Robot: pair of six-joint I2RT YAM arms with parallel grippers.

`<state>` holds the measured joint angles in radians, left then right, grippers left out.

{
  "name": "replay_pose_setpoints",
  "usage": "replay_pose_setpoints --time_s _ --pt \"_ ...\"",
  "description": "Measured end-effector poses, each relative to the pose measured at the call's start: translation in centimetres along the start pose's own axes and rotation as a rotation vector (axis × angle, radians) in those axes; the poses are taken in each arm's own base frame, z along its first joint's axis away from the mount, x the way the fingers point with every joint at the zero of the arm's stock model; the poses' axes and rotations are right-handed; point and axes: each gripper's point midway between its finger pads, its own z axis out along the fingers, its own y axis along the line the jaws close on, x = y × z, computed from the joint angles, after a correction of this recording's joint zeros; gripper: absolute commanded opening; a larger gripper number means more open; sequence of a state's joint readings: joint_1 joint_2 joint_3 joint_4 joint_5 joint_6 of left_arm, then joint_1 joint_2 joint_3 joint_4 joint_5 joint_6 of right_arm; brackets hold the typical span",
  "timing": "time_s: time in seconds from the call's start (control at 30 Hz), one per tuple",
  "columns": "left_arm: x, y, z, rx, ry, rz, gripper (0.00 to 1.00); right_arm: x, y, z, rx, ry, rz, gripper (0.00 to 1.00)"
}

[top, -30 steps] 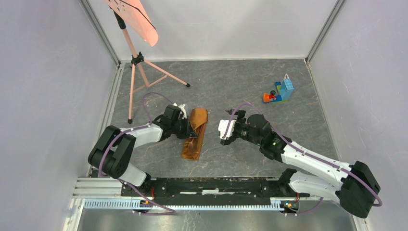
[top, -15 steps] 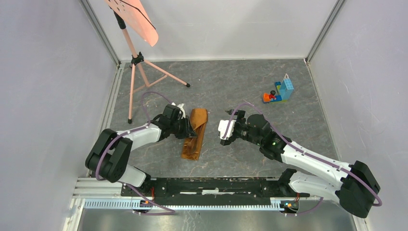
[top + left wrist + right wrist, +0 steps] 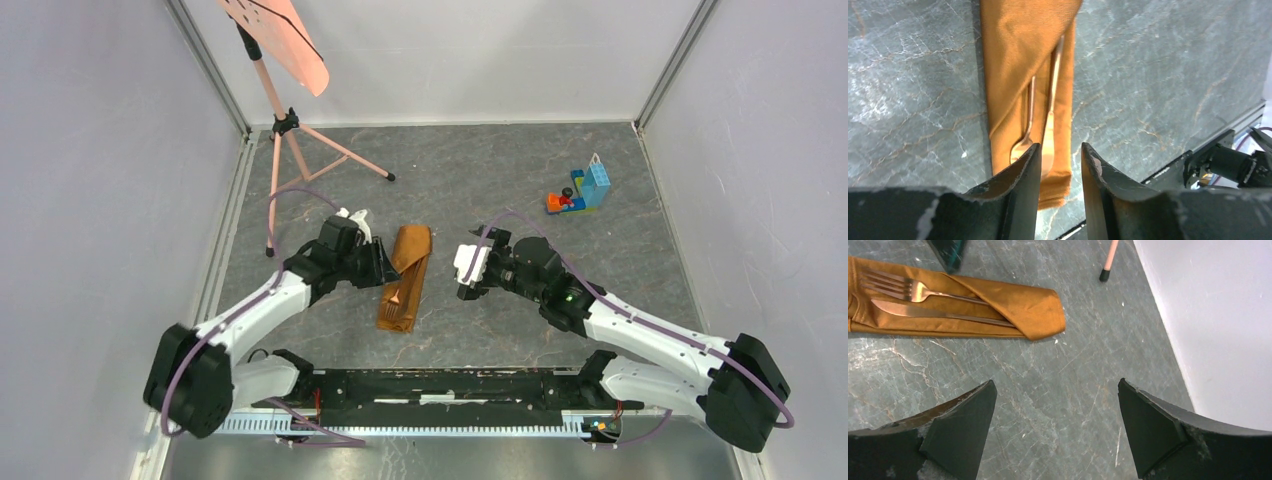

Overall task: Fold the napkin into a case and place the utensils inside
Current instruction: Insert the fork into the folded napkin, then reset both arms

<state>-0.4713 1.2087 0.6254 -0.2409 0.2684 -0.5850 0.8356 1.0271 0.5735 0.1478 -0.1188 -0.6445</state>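
Though empty, left jaws barely apart beside napkin (image 3: pixel 1018 45), right jaws wide.

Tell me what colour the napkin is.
Shiny orange-brown, plain with no pattern. The napkin shows best in the right wrist view.

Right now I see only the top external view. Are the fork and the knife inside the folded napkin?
Observer: Yes. The right wrist view shows the fork and the knife side by side, handles under the napkin flap.
Operator: Does the left gripper hold something?
Observer: No. Its wrist view shows the fingers slightly apart, nothing between them.
Operator: And the right gripper?
Observer: Wide open above the table, apart from the napkin.
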Motion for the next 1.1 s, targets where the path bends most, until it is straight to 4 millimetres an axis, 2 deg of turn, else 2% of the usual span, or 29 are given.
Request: replay_pose_setpoints --time_s 0.1,0.2,0.33,0.4,0.47,0.53,0.57,0.7,0.83,0.93,1.1 --pt "-0.6 -1.3 -2.6 0.025 -0.031 0.012 0.52 0.7 -0.6 -0.4 0.04 0.066 0.098 0.98" --pt "-3.3 -4.5 -7.1 0.084 -0.126 0.062 0.6 0.8 -2.7 -1.5 0.138 0.166 0.237 0.98" --pt "-9.5 -10.9 -16.2 0.207 -0.373 0.182 0.64 -2.3 -7.4 -4.2 0.288 0.203 0.383 0.98" --pt "-11.8 -13.5 -20.8 0.247 -0.489 0.232 0.64 -3.7 -9.1 -6.2 0.357 0.183 0.435 0.98" --pt "-13.5 -15.3 -24.4 0.272 -0.582 0.273 0.65 -4.8 -10.5 -8.7 0.427 0.154 0.478 0.98" --pt "-14.6 -16.6 -27.8 0.285 -0.661 0.306 0.75 -5.8 -11.8 -11.4 0.496 0.116 0.514 0.98" --pt "-15.3 -17.2 -29.7 0.29 -0.71 0.322 0.77 -6.6 -12.6 -12.9 0.535 0.086 0.529 0.98" --pt "-16.2 -17.6 -32.6 0.268 -0.786 0.321 0.79 -9.0 -15.4 -18.4 0.668 -0.017 0.565 0.98" --pt "-16.8 -17.4 -34.5 0.232 -0.841 0.318 0.8 -10.6 -17.2 -22.3 0.76 -0.095 0.587 0.98" --pt "-17.0 -17.2 -35.4 0.218 -0.869 0.319 0.81 -10.6 -17.6 -23.9 0.8 -0.111 0.592 0.98" --pt "-16.8 -17.0 -36.3 0.207 -0.892 0.326 0.81 -10.3 -17.7 -24.4 0.82 -0.098 0.581 0.98"
